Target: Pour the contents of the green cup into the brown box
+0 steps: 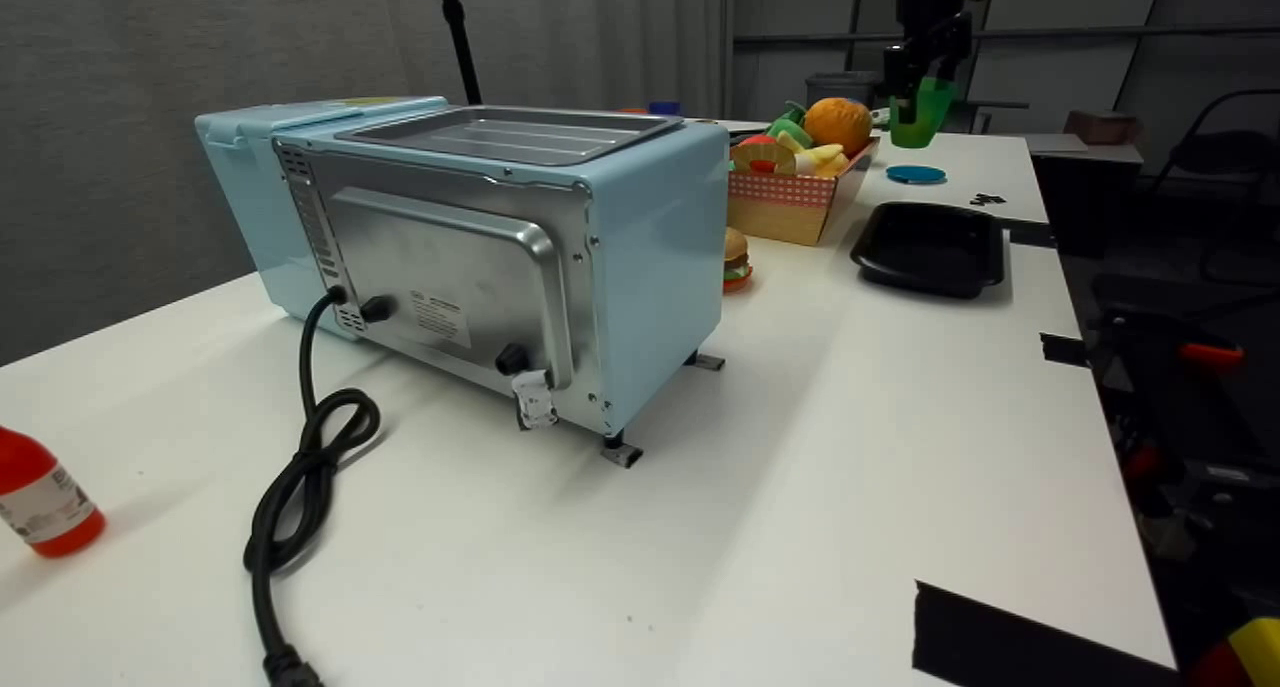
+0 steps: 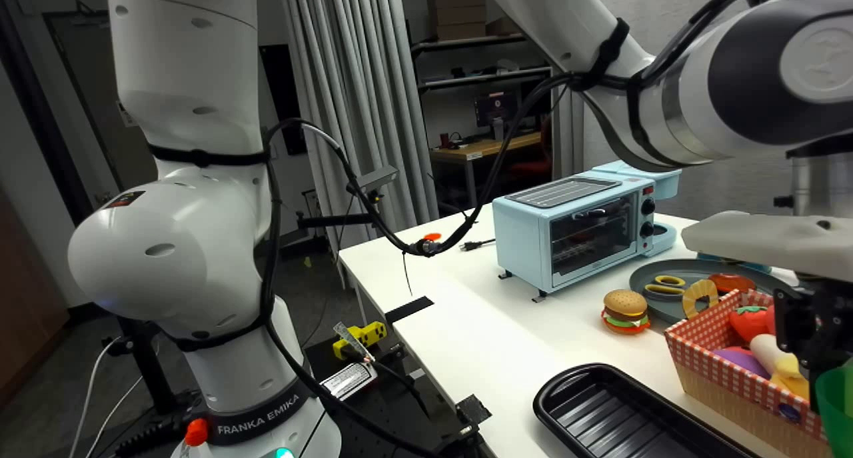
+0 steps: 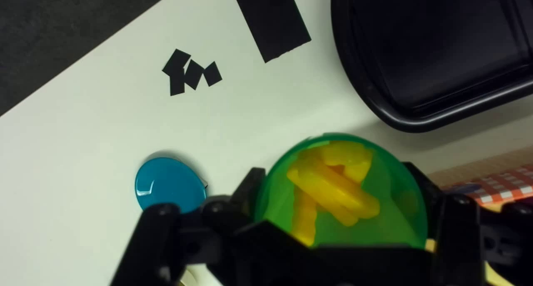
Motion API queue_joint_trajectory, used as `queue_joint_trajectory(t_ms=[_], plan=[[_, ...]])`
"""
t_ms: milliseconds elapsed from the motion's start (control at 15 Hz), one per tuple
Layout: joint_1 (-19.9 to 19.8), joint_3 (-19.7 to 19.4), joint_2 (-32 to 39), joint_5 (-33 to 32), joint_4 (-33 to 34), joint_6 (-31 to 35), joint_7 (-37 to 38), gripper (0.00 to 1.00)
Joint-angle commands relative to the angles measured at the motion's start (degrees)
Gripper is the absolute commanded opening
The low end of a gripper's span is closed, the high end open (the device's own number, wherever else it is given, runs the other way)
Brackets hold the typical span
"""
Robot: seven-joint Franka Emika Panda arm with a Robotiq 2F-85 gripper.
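Black claw [image 3: 339,185] clasping round-rimmed, translucent green cup [image 3: 377,232].

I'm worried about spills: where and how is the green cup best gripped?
Likely on the outer wall of the green cup, from above, fingers on opposite sides, as the gripper holds it: it is round with its mouth up, so this should leave the yellow pieces undisturbed.
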Motion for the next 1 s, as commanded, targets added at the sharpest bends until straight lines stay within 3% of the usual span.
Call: queue_joint_trajectory(t_ms=[0,400,933], plan=[[0.42,1.00,-6.21,-0.22,-3.55,-1.68,-2.36,0.56],[1.42,4.11,-10.88,2.20,-4.57,-1.53,-4.31,0.56],[3.95,8.54,-8.86,8.49,-0.56,-0.34,-2.93,0.56]])
